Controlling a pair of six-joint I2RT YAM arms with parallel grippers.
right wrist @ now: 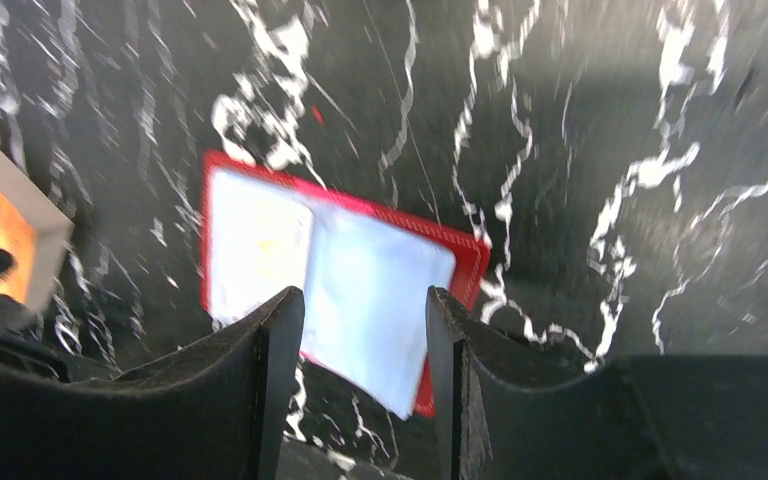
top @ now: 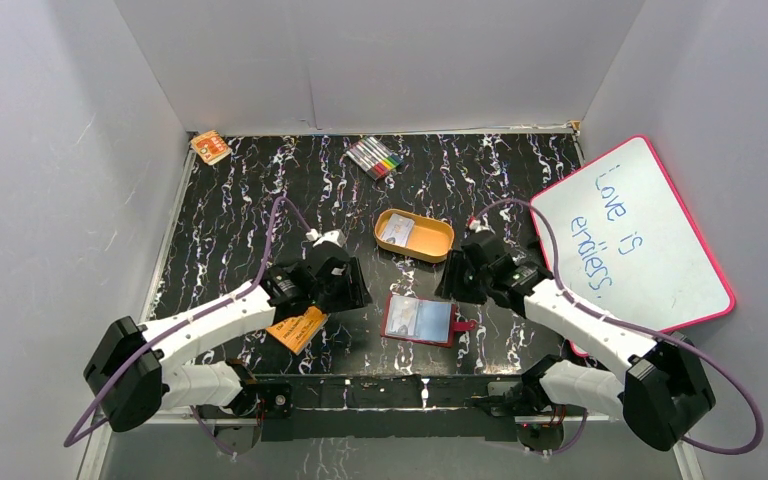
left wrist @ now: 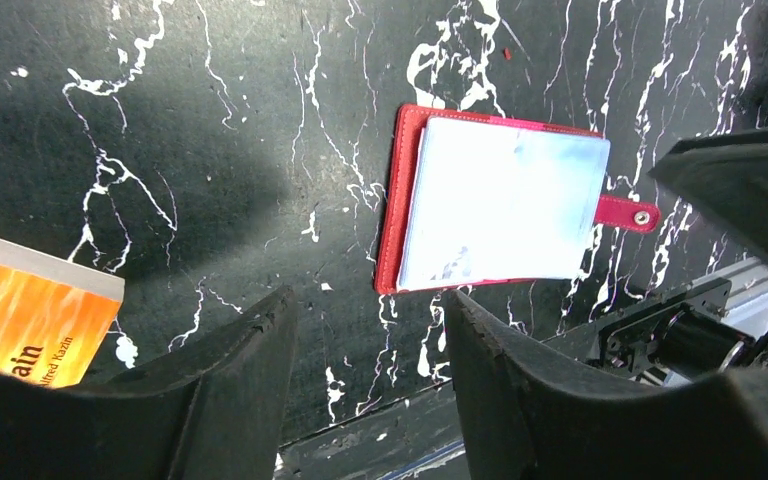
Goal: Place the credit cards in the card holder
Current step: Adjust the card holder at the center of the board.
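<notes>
We see the card holder (top: 418, 318) lying open, pale pockets up, near the front of the table (top: 240, 200). Our left gripper (left wrist: 370, 300) and right gripper (right wrist: 365, 295) hover either side of it, jaws parted, grasping nothing. An orange tin (top: 438, 243) sits behind.

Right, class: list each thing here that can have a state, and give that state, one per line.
card holder: open, lying flat, snap tab undone
oval tin: open, a card inside
left tool: open, empty
right tool: open, empty
orange booklet: closed
whiteboard: written on
</notes>
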